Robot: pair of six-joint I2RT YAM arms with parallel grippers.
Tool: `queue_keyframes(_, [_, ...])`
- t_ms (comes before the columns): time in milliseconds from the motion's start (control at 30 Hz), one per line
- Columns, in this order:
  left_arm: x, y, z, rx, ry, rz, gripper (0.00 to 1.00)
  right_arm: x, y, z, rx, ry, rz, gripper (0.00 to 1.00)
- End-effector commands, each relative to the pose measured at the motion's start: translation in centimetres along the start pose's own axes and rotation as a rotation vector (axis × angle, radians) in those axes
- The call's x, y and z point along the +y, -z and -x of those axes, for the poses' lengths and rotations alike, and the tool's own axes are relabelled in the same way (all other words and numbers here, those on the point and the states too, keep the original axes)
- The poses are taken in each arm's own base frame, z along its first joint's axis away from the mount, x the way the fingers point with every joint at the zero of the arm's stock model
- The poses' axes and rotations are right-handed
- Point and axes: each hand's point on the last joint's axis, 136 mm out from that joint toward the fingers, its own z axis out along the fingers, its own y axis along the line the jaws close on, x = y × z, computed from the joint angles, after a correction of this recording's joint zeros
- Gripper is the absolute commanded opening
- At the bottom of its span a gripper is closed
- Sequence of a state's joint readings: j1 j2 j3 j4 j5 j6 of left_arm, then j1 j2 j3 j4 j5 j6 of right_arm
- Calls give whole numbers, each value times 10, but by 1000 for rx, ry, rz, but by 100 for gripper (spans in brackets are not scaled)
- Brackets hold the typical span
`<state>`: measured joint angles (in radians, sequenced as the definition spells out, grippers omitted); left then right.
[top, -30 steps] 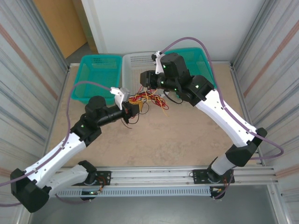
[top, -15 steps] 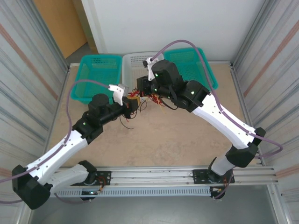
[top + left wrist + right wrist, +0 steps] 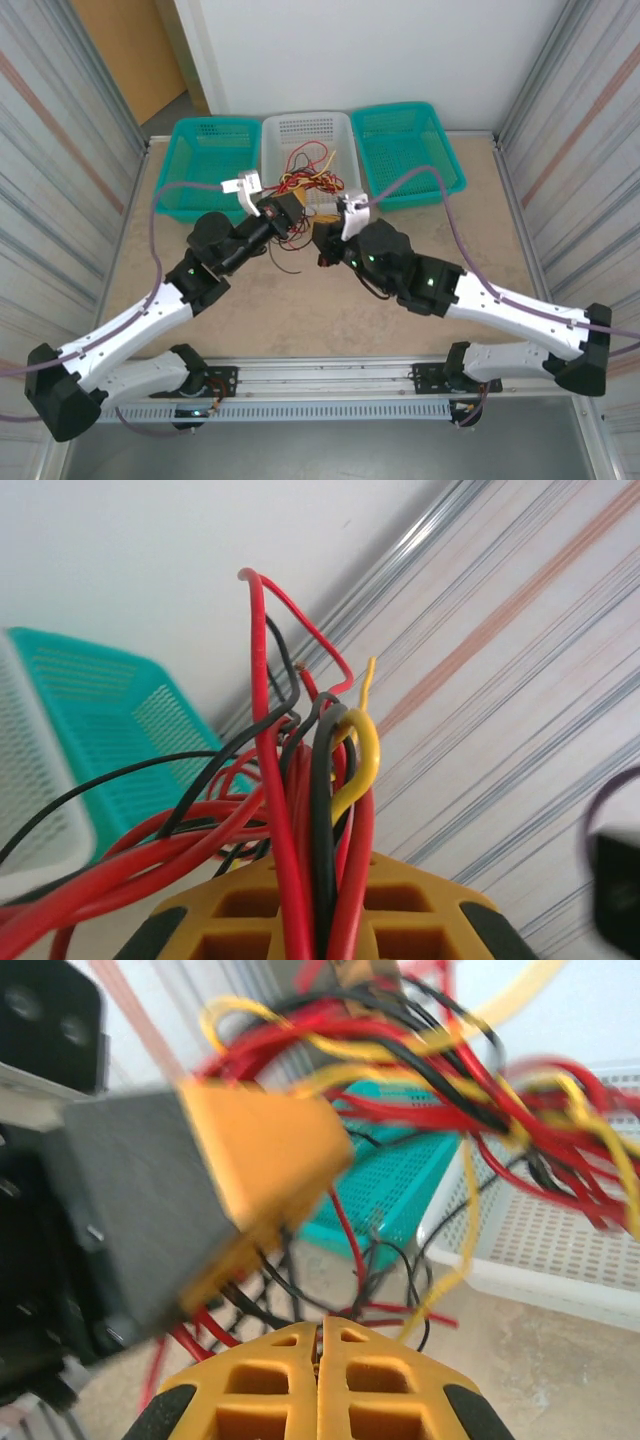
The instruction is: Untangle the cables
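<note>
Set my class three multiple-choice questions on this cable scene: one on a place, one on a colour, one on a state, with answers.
1. Where does the white basket stand?
A. between the teal baskets
B. left of both
C. beside the arm bases

2. What colours are the cables?
A. blue and green
B. red, black, yellow
C. all white

3. How is the left pincer?
A. wide open, empty
B. shut on the cables
C. resting in a basket

Answers: 1 A, teal flanks it on both sides; 2 B, those colours show in the bundle; 3 B, wires rise from its grip.
</note>
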<state>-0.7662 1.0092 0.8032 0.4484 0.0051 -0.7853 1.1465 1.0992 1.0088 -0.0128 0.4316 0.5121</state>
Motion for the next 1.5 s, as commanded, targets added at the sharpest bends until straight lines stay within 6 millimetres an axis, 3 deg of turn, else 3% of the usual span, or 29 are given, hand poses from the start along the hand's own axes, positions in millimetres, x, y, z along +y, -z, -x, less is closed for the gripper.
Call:
queue_keyframes(0, [-54, 14, 64, -271, 150, -235, 0, -22, 7, -6, -103, -122, -49, 0])
queue_keyframes(167, [-84, 19, 64, -281, 197, -369, 0, -57, 8, -28, -115, -219, -100, 0])
queue_keyframes(300, [-102, 21, 53, -226, 225, -489, 0, -76, 10, -25, -123, -298, -109, 0])
queue_keyframes(367, [-104, 25, 45, -194, 223, -519, 0, -88, 9, -25, -119, -334, -119, 0])
queue_keyframes(467, [-89, 34, 26, -137, 178, -468, 0, -98, 10, -19, -102, -366, -108, 0])
queue_keyframes(500, [-80, 38, 18, -118, 146, -422, 0, -93, 11, -15, -85, -354, -75, 6])
queue_keyframes(600, [-38, 45, -2, -71, 41, -247, 0, -69, 27, -7, -26, -233, -32, 59])
queue_keyframes(633, [-24, 47, -5, -62, 0, -206, 0, -62, 37, -5, -21, -181, -43, 71])
queue_keyframes(700, [9, 51, -9, -67, -6, -108, 0, -52, 56, 1, -23, -131, -61, 83])
queue_keyframes(800, [39, 54, -8, -106, -27, -56, 0, -36, 73, 13, -30, -186, -30, 93])
queue_keyframes(933, [31, 48, -12, -102, -137, -139, 0, 4, 66, 30, -23, -357, 112, 95])
queue_keyframes(1000, [20, 44, -14, -86, -167, -196, 0, 15, 57, 39, -10, -406, 101, 94])
queue_keyframes(1100, [8, 41, -14, -71, -207, -244, 0, 6, 39, 39, 8, -509, -13, 90])
queue_keyframes(1267, [-6, 42, -11, -85, -261, -290, 0, -5, 11, 48, 30, -789, 43, 80])
queue_keyframes(1467, [-19, 45, -12, -95, -295, -355, 0, -24, -5, 39, 73, -957, 17, 86])
